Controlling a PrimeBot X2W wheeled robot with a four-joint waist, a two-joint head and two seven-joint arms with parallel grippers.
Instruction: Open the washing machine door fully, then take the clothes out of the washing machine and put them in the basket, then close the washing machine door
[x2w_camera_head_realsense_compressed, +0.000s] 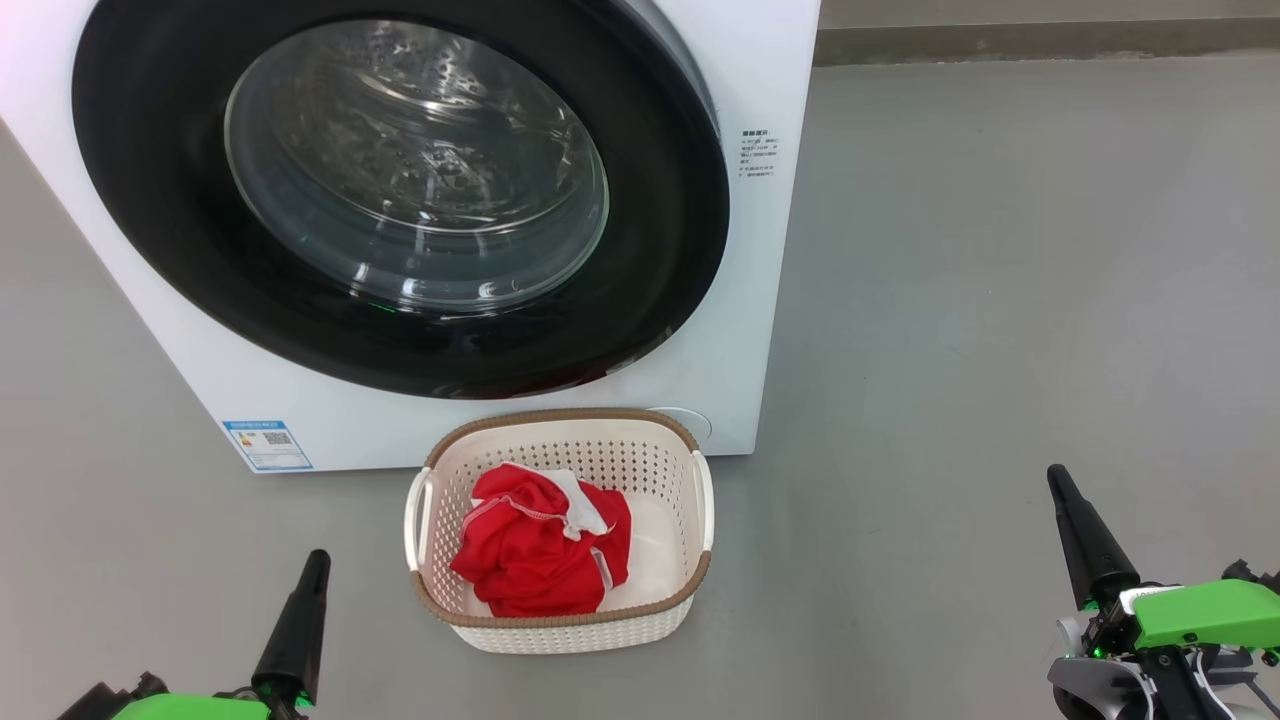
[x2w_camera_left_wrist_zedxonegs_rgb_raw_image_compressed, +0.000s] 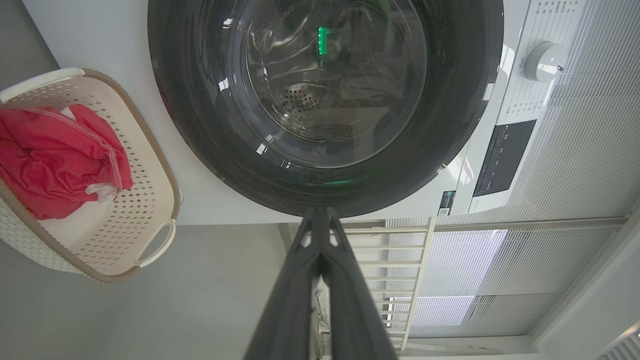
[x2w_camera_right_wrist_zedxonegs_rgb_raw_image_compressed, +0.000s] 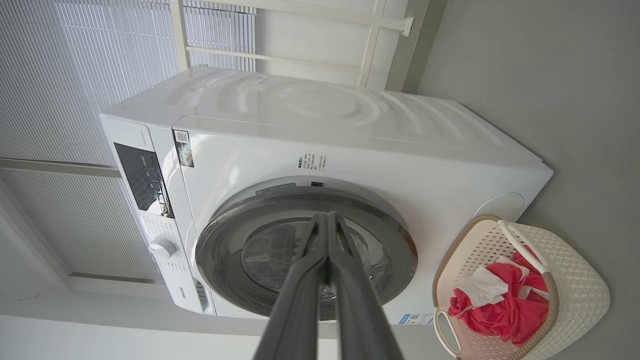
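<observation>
The white washing machine (x2w_camera_head_realsense_compressed: 480, 420) fills the upper left of the head view, and its door (x2w_camera_head_realsense_compressed: 660, 230) with the black rim and glass bowl lies shut against its front. Red clothes (x2w_camera_head_realsense_compressed: 540, 550) with white trim lie bunched inside the cream basket (x2w_camera_head_realsense_compressed: 560, 625) on the floor just before the machine. My left gripper (x2w_camera_head_realsense_compressed: 315, 562) rests at the lower left, fingers together and holding nothing. My right gripper (x2w_camera_head_realsense_compressed: 1058, 478) sits at the lower right, also shut and holding nothing. In the wrist views the closed fingertips (x2w_camera_left_wrist_zedxonegs_rgb_raw_image_compressed: 320, 212) (x2w_camera_right_wrist_zedxonegs_rgb_raw_image_compressed: 325, 216) point at the door (x2w_camera_left_wrist_zedxonegs_rgb_raw_image_compressed: 200, 100) (x2w_camera_right_wrist_zedxonegs_rgb_raw_image_compressed: 400, 240).
Grey floor (x2w_camera_head_realsense_compressed: 1000, 300) spreads to the right of the machine. A blue sticker (x2w_camera_head_realsense_compressed: 267, 445) marks the machine's lower left corner. A control panel (x2w_camera_right_wrist_zedxonegs_rgb_raw_image_compressed: 142, 177) and dial (x2w_camera_right_wrist_zedxonegs_rgb_raw_image_compressed: 162, 247) sit at the machine's top. White slatted blinds (x2w_camera_right_wrist_zedxonegs_rgb_raw_image_compressed: 75, 75) hang behind it.
</observation>
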